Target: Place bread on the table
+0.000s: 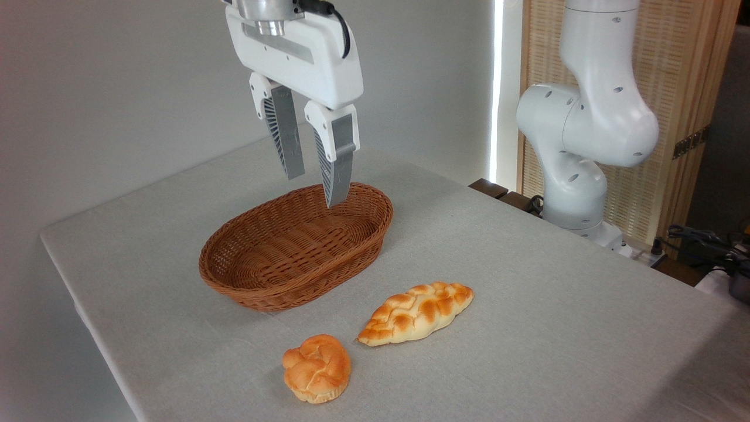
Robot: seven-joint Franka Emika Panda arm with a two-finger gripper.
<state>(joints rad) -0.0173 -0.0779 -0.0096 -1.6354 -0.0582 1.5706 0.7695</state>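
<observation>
On the table [556,305], the bread [417,312] is lying flat just outside the empty basket [296,246], beside a bun [317,368], while the gripper [313,186] is hanging above the basket, fingers fully parted, gripping nothing; placement is not yet done.

One braided bread [417,312] loaf, near centre. One round knotted bun [317,368], near, left of loaf. One wicker basket [246,284], centre-left. One grey table [556,305]. One gripper [316,189] — two fingers — far, above basket.
</observation>
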